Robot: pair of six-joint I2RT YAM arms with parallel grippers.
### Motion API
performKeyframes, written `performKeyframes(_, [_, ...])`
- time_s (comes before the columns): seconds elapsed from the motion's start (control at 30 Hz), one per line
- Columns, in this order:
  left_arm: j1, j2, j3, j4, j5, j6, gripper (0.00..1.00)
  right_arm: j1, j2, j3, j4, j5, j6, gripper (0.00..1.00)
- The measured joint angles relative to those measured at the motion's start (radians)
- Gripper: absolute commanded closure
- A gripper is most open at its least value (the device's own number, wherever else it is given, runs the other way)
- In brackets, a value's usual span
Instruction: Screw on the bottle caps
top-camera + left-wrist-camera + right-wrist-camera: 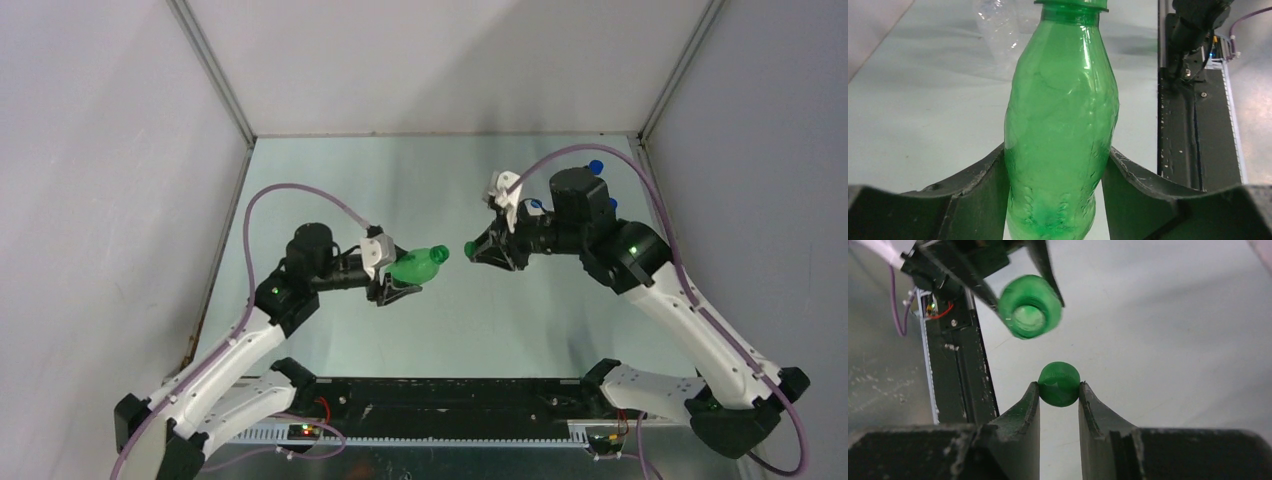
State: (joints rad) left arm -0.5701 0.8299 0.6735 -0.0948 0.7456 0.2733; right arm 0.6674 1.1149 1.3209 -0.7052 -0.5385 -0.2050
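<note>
My left gripper [400,278] is shut on the lower body of the translucent green bottle [420,265], held level above the table with its open neck pointing right. In the left wrist view the bottle [1060,125] fills the space between both fingers. My right gripper [472,250] is shut on the dark green cap [1059,384], pinched at the fingertips. The cap [468,248] sits a short gap from the bottle's mouth [1029,306], slightly off its axis. A clear bottle [998,30] lies on the table beyond. The white cap is out of view.
Bright blue caps [596,165] of other bottles show behind the right arm at the back right. A black base rail [450,395] runs along the near edge. Grey walls close in the table on the left, right and back.
</note>
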Motion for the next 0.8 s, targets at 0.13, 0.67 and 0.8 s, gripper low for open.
performKeyframes(0.13, [0.000, 0.072, 0.078, -0.106, 0.051, 0.051, 0.91, 0.063, -0.036, 0.000, -0.013, -0.027, -0.115, 1.00])
performKeyframes(0.67, [0.000, 0.119, 0.155, -0.298, 0.131, 0.143, 0.92, 0.138, -0.018, 0.000, 0.004, -0.025, -0.259, 1.00])
performKeyframes(0.8, [0.000, 0.122, 0.156, -0.316, 0.134, 0.148, 0.92, 0.148, 0.005, 0.000, 0.014, -0.027, -0.259, 1.00])
